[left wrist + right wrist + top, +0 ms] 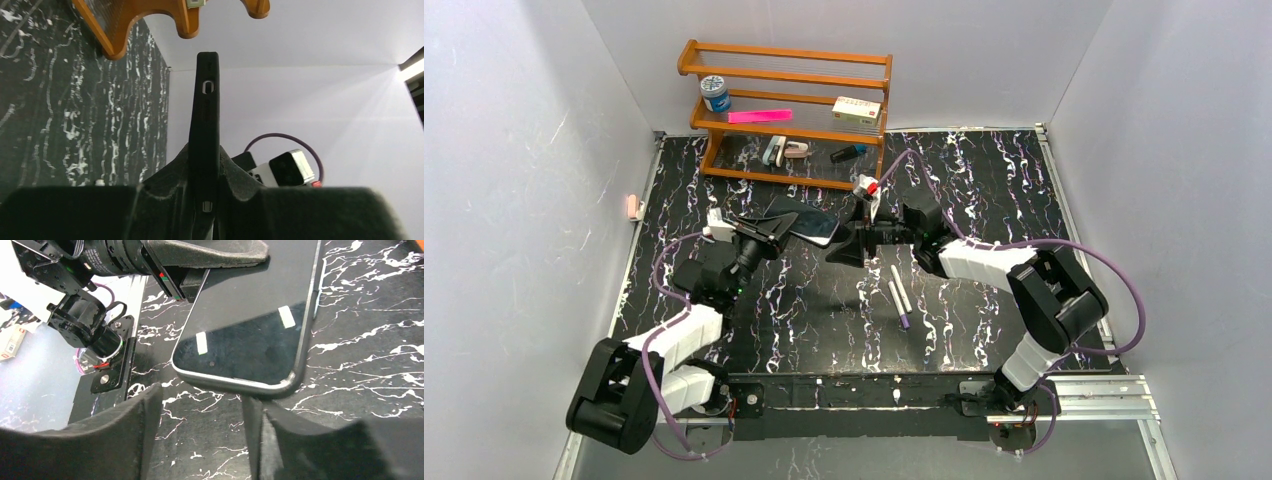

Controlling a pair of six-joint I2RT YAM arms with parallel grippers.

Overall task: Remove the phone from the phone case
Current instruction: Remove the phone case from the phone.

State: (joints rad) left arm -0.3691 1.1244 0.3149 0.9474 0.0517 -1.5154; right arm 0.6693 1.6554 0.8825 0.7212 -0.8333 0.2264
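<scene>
Currently pinched at one end by the left gripper [769, 228], above the table [984, 180]: phone [250, 330], inside its case [206, 125]. Long axis aimed straight at the right gripper [200, 440], spread wide, just short of the free end.

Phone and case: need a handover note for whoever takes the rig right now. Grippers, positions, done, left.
Left gripper: shut on the phone case, holding it above the table.
Right gripper: open, facing the free end of the phone, not touching it.
Done: cased phone lifted and presented to the right arm.
Left: phone is not yet out, as far as the views show. The right gripper likely needs to close on the free end and work it out of the case.
</scene>
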